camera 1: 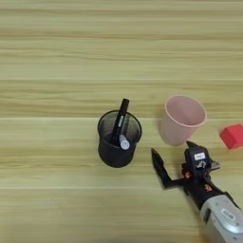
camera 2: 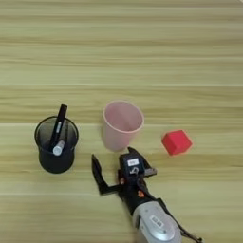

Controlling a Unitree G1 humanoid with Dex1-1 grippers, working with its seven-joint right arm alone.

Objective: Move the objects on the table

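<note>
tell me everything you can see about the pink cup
The pink cup is pale, smooth and plastic-looking, tapering from a wide round rim to a narrower base. It stands upright and open on the table, looks empty, and sits between the pen cup and the red cube, touching neither. The open gripper is just in front of it, not gripping it.

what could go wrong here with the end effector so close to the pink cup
1. The open end effector sits right below the pink cup, one finger near its base; the upright, light-looking cup might tip or slide if nudged.
2. The other finger points toward the mesh pen cup; a leftward swing might knock it and spill the marker leaning inside.
3. The red cube lies beside the arm's path and might get pushed.
</note>
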